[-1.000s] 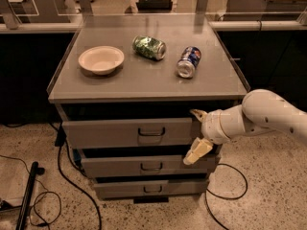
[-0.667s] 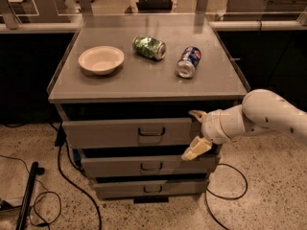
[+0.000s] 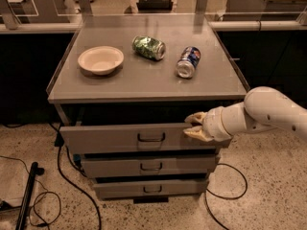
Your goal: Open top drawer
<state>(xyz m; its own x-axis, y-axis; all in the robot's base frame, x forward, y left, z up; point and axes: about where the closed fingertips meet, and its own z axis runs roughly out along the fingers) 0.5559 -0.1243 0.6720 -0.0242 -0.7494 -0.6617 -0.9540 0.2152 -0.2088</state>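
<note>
Reaching in at the right end of the top drawer point(image 3: 115, 139), the gripper point(image 3: 194, 125) is seen with the drawer's front edge clamped between its fingers. The handle point(image 3: 151, 137) lies beyond the fingertips, toward the drawer's middle, ungrasped. If the drawer is pulled from this off-centre spot, the front could be skewed and jammed, or the fingers could slip off.

Speckled terrazzo floor point(image 3: 273, 205), crossed by black cables point(image 3: 59, 161), lies around a grey desk point(image 3: 144, 83) flanked by dark-fronted counters point(image 3: 29, 75) under dim, warm light.
</note>
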